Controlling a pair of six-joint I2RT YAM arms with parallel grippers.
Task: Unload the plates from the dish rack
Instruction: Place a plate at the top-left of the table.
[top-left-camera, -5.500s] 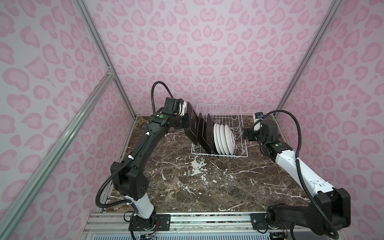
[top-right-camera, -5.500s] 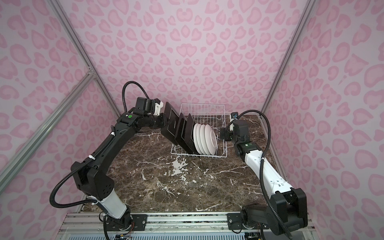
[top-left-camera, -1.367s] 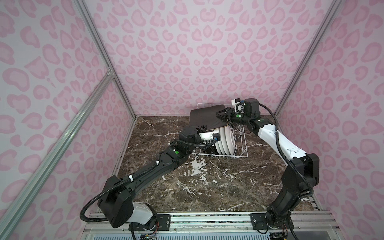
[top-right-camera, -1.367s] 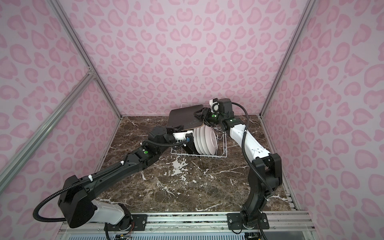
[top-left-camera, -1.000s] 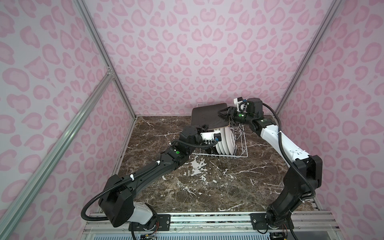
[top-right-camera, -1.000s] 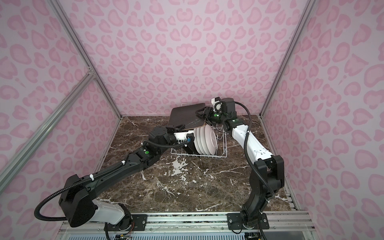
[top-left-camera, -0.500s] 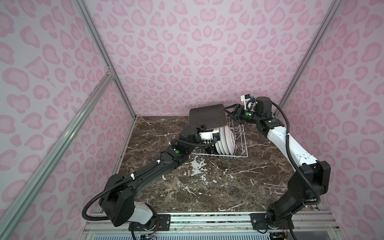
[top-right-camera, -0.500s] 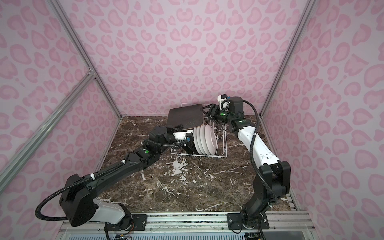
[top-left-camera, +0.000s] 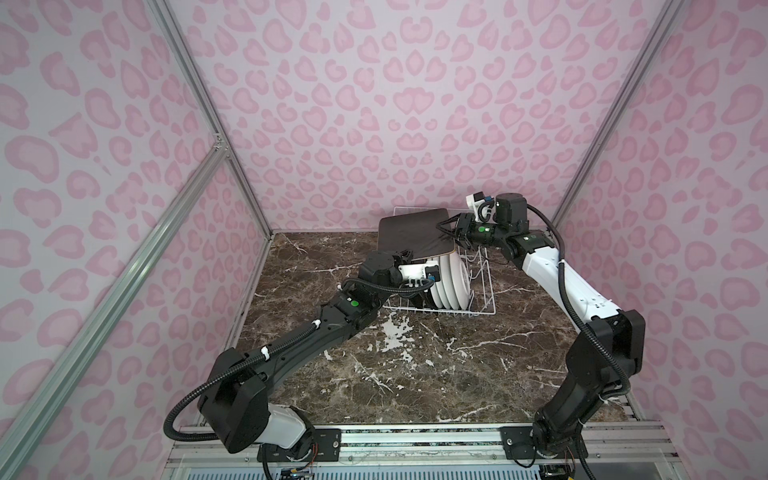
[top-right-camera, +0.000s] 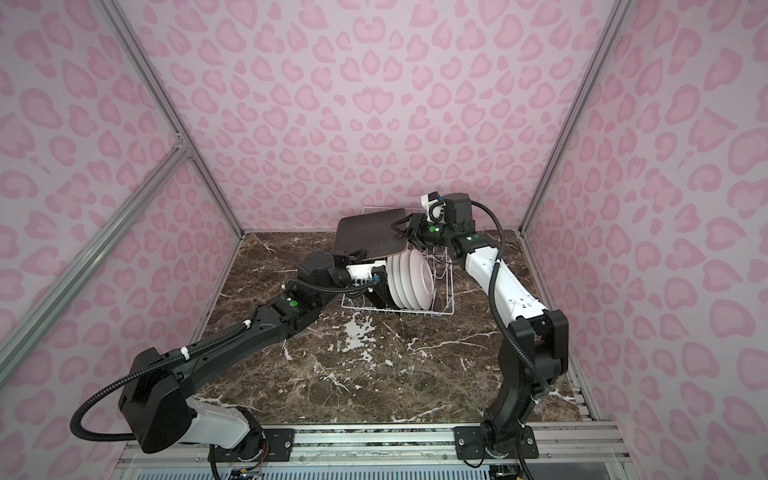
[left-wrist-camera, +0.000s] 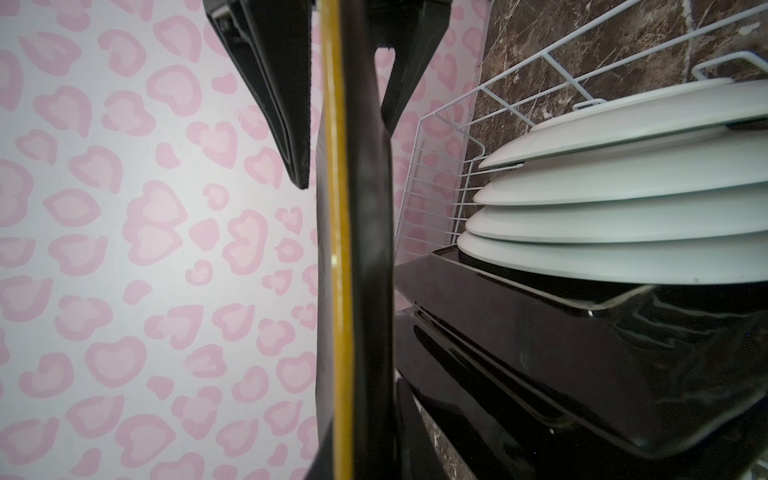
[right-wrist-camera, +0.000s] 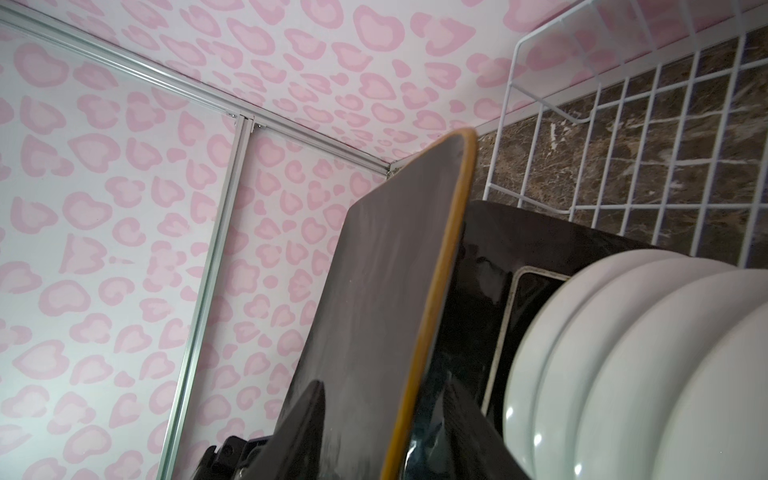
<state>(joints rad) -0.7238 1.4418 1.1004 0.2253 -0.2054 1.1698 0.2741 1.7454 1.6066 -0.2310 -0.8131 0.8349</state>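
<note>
A dark brown square plate (top-left-camera: 415, 232) (top-right-camera: 370, 232) lies nearly flat in the air above the white wire dish rack (top-left-camera: 484, 286) (top-right-camera: 444, 274). My left gripper (top-left-camera: 405, 254) (left-wrist-camera: 365, 449) is shut on its near rim. My right gripper (top-left-camera: 446, 226) (right-wrist-camera: 382, 382) straddles the right edge, jaws open, and a sliver of gap shows beside one finger (left-wrist-camera: 291, 104). Several round white plates (top-left-camera: 451, 282) (right-wrist-camera: 644, 353) stand on edge in the rack. Two more dark square plates (left-wrist-camera: 582, 345) stand beside them.
The rack sits at the back of the brown marble tabletop (top-left-camera: 415, 374), close to the pink patterned back wall (top-left-camera: 395, 145). Aluminium frame posts (top-left-camera: 216, 137) run up the side walls. My left arm (top-left-camera: 332, 316) stretches diagonally over the table to the rack.
Several seconds ago the square plate stood at the rack's left in my left gripper; it now lies flat above the rack. My right gripper has come to its edge and narrowed its jaws.
</note>
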